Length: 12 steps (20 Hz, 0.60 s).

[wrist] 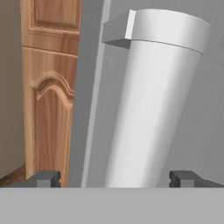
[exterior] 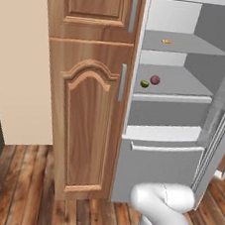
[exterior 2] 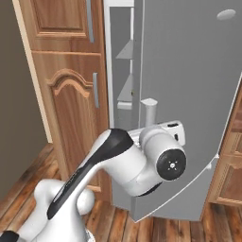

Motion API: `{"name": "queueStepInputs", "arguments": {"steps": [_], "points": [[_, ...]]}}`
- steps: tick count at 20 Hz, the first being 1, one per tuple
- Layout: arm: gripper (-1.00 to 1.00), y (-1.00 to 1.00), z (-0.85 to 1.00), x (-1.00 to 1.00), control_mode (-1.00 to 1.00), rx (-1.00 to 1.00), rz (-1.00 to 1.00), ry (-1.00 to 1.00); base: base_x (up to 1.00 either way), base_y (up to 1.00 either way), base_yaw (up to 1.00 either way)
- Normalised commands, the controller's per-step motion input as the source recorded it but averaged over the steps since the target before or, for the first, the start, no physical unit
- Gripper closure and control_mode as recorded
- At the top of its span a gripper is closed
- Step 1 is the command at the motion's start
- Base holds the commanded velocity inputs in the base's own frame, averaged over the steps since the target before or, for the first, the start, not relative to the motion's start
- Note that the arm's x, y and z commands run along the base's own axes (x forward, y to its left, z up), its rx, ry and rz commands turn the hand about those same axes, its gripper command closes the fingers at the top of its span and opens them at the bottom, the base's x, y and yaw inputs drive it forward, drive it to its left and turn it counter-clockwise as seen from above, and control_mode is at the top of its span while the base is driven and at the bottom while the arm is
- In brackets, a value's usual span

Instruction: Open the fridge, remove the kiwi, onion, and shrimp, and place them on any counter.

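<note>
The tall light-grey fridge (exterior: 159, 155) stands open; its door (exterior 2: 189, 94) is swung out toward the near right, and from the right base view that flat slab hides nearly all the white interior, leaving only slivers of shelf edge at its left. In the left base view the door is seen edge-on, pale and hard to make out at the right border; the fridge top is cut off by the frame.

The two-finger gripper (wrist: 116, 178) has its jaws spread wide, one dark fingertip (wrist: 43, 178) on each side of the vertical grey bar handle (wrist: 148, 100); neither tip touches it, nothing is held. The handle is a smooth matte cylinder, long axis upright, leaning slightly in the hand view, with a squared bracket at its top.

On the middle shelf, near its front left: the small lime-green rounded kiwi (exterior: 144, 83) just beside the reddish-purple round onion (exterior: 155, 80). On the shelf above: the tiny orange shrimp (exterior: 166, 41), too small to tell its heading.

Left of the fridge: a brown wooden cabinet (exterior: 85, 106) with arched panel doors.
</note>
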Motion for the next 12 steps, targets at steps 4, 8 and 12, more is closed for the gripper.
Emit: {"name": "queueStepInputs", "arguments": {"steps": [4,8,12], "points": [[-1.00,0.00,0.39,-1.00,-1.00,-0.12,0.00,0.00,0.00,0.00,0.00],[-1.00,0.00,0.54,-1.00,-1.00,-0.10,0.00,0.00,0.00,0.00,0.00],[-1.00,0.05,0.29,-0.95,-1.00,-0.01,-0.39,-0.02,0.00,0.00,0.00]]}}
